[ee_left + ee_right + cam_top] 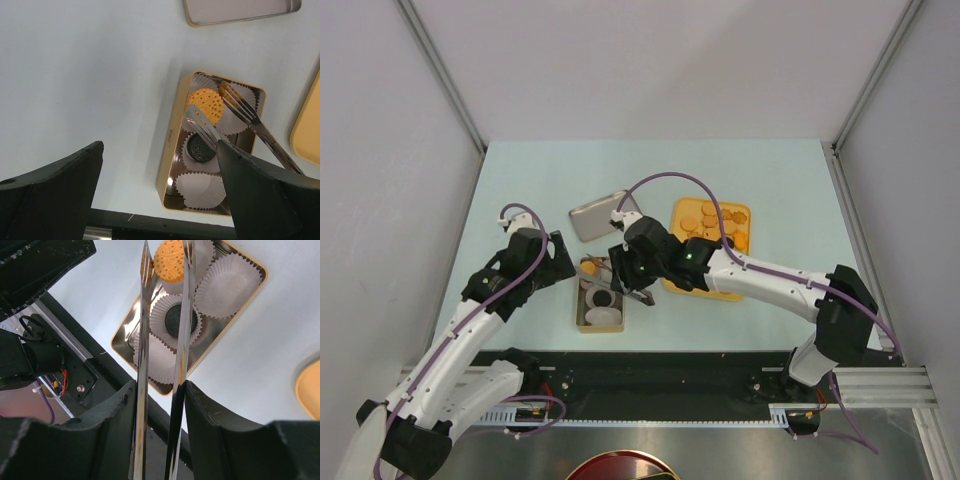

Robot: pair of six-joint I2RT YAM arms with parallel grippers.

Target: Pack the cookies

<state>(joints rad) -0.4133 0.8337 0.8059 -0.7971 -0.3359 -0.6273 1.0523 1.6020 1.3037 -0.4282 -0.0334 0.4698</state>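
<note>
A gold tin (580, 312) lined with white paper cups lies in front of the arms. One orange cookie (205, 102) (170, 260) lies in a far cup, and a black cookie (200, 146) (172, 319) in the cup beside it. My right gripper (160, 410) (638, 270) is shut on metal tongs (235, 107) (142, 340). The tongs' two blades stand apart on either side of the orange cookie. More orange cookies (705, 215) lie on the orange tray (745, 212). My left gripper (157, 192) (560, 262) hangs open just left of the tin, holding nothing.
The tin's lid (600, 215) (240, 10) lies inside-up behind the tin. An empty paper cup (202, 190) fills the tin's near end. The black base rail (650, 370) runs along the table's near edge. Grey walls stand on both sides.
</note>
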